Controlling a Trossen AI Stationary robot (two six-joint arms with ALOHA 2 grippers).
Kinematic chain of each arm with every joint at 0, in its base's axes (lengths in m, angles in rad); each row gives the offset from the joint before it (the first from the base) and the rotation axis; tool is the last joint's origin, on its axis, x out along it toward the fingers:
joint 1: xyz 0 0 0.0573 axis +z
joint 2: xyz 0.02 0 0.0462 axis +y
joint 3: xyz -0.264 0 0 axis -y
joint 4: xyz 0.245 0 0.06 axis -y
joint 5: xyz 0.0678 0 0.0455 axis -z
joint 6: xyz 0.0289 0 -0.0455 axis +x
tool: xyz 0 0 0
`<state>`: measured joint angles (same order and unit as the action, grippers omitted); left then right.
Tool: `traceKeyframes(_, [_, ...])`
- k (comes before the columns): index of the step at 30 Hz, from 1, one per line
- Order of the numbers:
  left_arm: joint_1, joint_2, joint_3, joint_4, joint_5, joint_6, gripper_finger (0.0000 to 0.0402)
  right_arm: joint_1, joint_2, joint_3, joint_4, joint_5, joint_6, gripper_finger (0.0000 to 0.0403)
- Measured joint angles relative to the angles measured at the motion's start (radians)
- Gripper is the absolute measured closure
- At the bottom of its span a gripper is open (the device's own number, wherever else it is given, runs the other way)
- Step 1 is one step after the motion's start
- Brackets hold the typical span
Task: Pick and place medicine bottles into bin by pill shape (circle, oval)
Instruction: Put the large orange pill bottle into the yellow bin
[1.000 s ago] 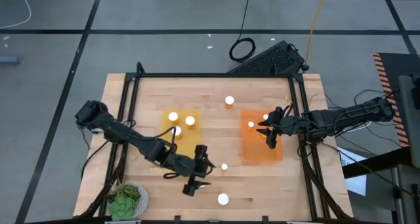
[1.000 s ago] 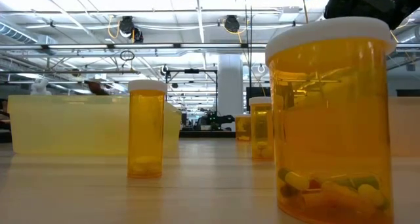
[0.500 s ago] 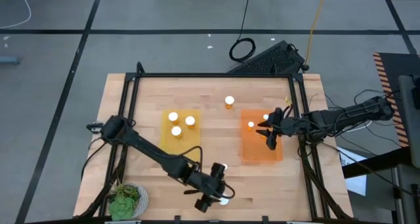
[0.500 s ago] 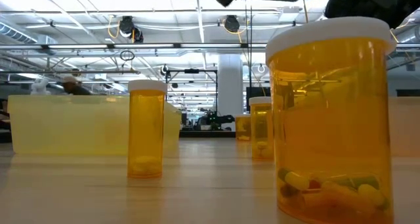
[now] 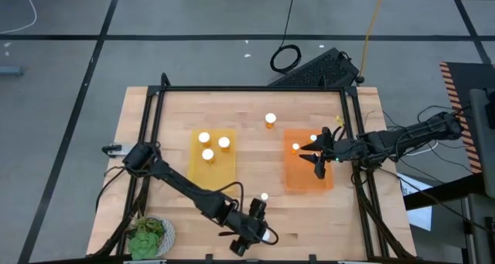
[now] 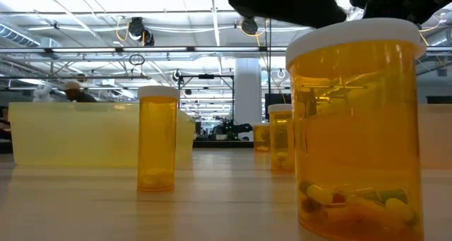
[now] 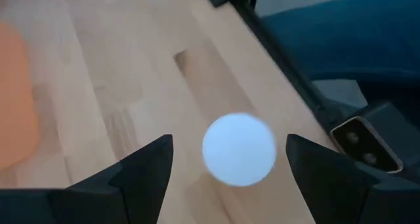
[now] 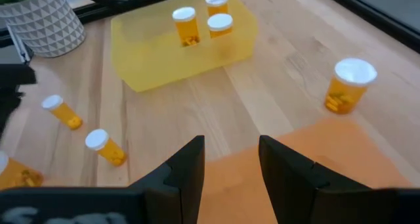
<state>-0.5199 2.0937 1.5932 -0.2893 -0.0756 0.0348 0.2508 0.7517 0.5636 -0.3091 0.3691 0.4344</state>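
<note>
Amber bottles stand in several places on the wooden surface point(image 5: 155, 125). Three white-capped ones point(image 5: 208, 155) sit upright in the yellow tray point(image 5: 228, 169) left of centre, and two more point(image 5: 295, 147) stand in the far part of the orange tray point(image 5: 309, 180) on the right. One bottle point(image 5: 270, 120) stands alone toward the far edge between the trays, and a smaller one point(image 5: 264, 196) stands near the front, between them.

At the front edge, the left hand point(image 5: 254, 234) hangs low over a wide-capped bottle point(image 7: 239, 149); the left wrist view shows its fingers point(image 7: 141, 168) spread apart on either side of the white cap, not touching it. In the low view this bottle point(image 6: 357, 128) fills the foreground, with oblong pills at its bottom.

Over the orange tray's far right part, the right hand point(image 5: 318, 157) hovers with its fingers point(image 8: 189, 163) parted and holding nothing. A green plant in a white pot point(image 5: 148, 236) sits at the front left corner.
</note>
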Motion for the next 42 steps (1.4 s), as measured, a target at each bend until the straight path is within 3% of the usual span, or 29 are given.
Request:
traceKeyframes(19, [-0.001, 0.041, 0.001, 0.021, -0.010, 0.026, 0.0057, 0.000, 0.000, 0.000, -0.008, -0.003, -0.005, 0.0264])
traceKeyframes(42, [0.001, 0.081, 0.000, 0.058, 0.023, 0.059, 0.0165, 0.000, 0.000, 0.000, -0.011, -0.005, 0.017, 0.0264])
